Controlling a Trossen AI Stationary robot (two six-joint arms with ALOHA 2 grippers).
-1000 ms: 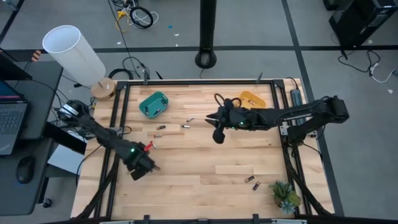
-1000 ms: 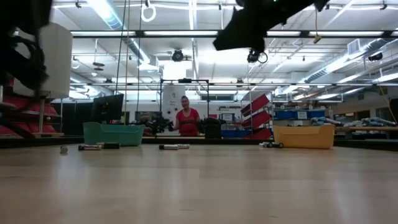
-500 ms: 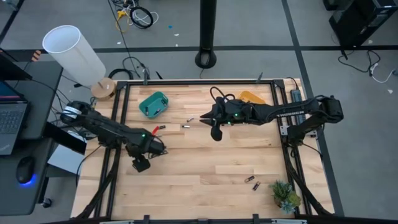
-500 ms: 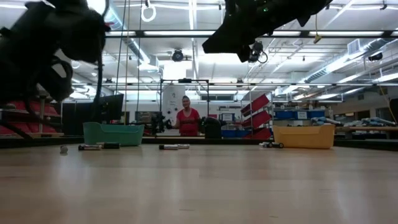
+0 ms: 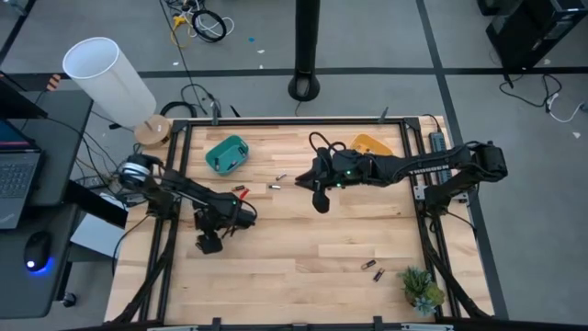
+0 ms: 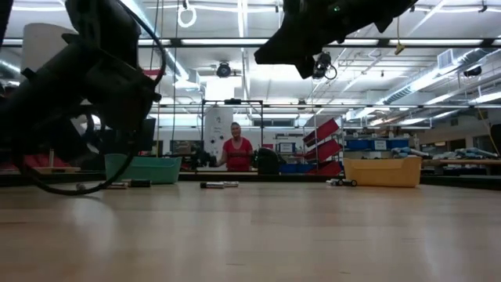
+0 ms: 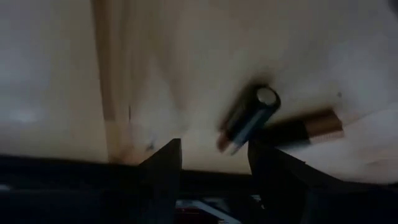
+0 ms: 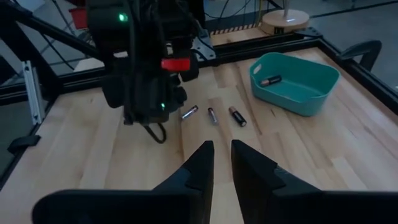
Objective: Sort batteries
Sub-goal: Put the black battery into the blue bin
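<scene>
Batteries, small dark cylinders point(image 7: 249, 119), lie on the pale wooden table point(image 5: 303, 248) just ahead of the left gripper point(image 7: 214, 165), whose fingers have opened halfway for a pickup. Farther off, the right gripper point(image 8: 221, 163) narrows, empty, above mid-table; teal plastic bin point(image 8: 297, 82) beyond.

A white lampshade point(image 5: 108, 78) stands off the table's corner; a small potted plant point(image 5: 421, 289) sits opposite

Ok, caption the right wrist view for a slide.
Right gripper looks past the left arm at three batteries beside a teal bin holding one battery.
</scene>
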